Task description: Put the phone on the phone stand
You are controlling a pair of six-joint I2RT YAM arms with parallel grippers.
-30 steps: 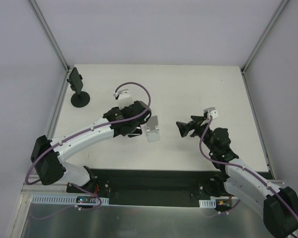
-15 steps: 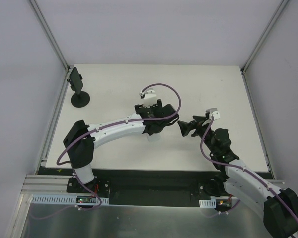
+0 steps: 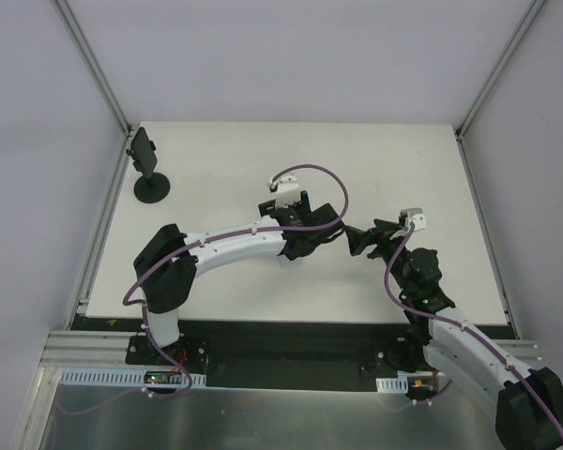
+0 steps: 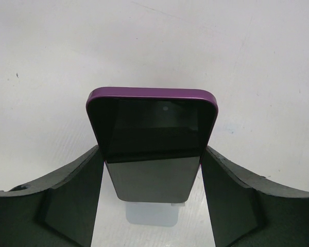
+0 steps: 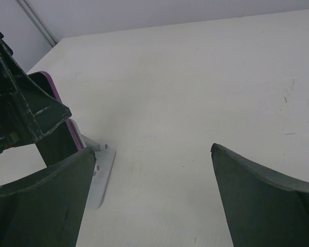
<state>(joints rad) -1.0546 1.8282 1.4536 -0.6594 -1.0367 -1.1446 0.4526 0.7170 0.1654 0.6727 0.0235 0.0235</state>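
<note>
A purple phone (image 4: 152, 134) with a dark screen stands tilted between my left gripper's fingers (image 4: 77, 190). My left gripper (image 3: 305, 232) is shut on its side edges, at the table's middle. The white phone stand (image 4: 152, 213) shows just below the phone's lower edge; I cannot tell whether they touch. In the right wrist view the stand's flat base (image 5: 100, 177) lies on the table, with the phone's purple edge (image 5: 68, 123) above it. My right gripper (image 3: 361, 239) is open and empty, just right of the stand. The top view hides both phone and stand under the left gripper.
A black stand on a round base (image 3: 150, 173) holds a dark plate at the far left corner of the white table (image 3: 403, 169). Grey walls and metal posts close in the table's sides.
My left arm has swung right and its gripper now covers the white stand, which showed in the top view a second ago. My right gripper has drawn back slightly to the right.
</note>
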